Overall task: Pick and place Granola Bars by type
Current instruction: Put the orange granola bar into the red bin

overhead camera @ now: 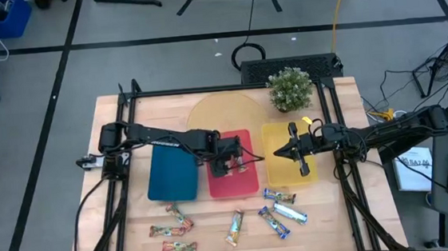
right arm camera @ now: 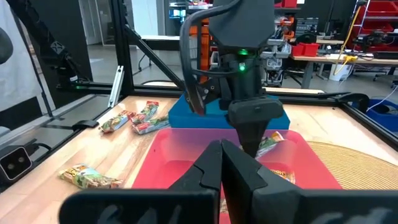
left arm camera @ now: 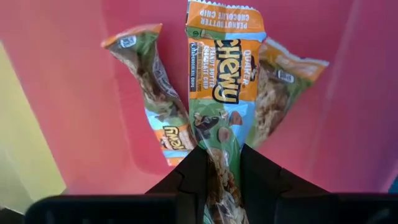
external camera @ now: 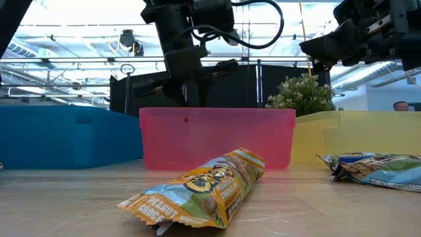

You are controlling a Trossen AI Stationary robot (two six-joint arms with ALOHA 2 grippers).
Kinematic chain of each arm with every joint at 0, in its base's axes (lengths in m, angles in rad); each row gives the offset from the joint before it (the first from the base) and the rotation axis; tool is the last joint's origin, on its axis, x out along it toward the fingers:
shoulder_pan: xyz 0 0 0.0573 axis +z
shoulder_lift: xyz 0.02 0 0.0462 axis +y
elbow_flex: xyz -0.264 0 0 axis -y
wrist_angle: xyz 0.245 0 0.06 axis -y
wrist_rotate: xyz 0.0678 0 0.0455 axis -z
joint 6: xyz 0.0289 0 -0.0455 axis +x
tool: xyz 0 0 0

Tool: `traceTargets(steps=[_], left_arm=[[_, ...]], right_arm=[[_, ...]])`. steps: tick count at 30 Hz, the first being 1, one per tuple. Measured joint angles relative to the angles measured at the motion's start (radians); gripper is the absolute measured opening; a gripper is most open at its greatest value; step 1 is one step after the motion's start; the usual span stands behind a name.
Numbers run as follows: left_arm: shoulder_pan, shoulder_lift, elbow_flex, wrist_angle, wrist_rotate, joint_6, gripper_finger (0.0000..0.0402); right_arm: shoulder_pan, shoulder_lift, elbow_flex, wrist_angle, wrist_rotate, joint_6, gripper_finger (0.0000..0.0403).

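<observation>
High view: left gripper [overhead camera: 225,162] sits low in the red tray [overhead camera: 233,186], its load hidden by the wrist; right gripper [overhead camera: 301,161] hovers over the yellow tray [overhead camera: 276,137], and loose granola bars [overhead camera: 234,227] lie along the bench [overhead camera: 121,238] front edge. Low view: the tray wall hides the left fingertips; an orange-gold bar [external camera: 197,192] lies in front. Left wrist view: fingers [left arm camera: 186,186] pinch an orange Chewy bar [left arm camera: 224,81] by its end above two bars on the tray floor; right wrist view: fingers pressed together, holding nothing.

The granola bar [left arm camera: 225,81] wrapper reads "QUAKER CHEWY" and "PEANUT BUTTER CHOCOLATE CHIP".
</observation>
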Motion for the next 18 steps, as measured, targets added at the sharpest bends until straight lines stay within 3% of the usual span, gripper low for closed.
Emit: traceTargets(steps=[7,13,18], left_arm=[[-0.014,0.000,0.000,0.013,0.024,-0.077,0.0085],[-0.038,0.000,0.000,0.012,0.022,-0.161,0.0134],[-0.064,-0.004,0.000,0.030,-0.102,-0.212,0.0184]], right_arm=[[0.000,0.000,0.000,0.000,0.000,0.005,0.0000],[0.000,0.000,0.000,0.005,0.001,0.006,0.0000],[0.000,0.000,0.000,0.005,0.001,0.006,0.0000]])
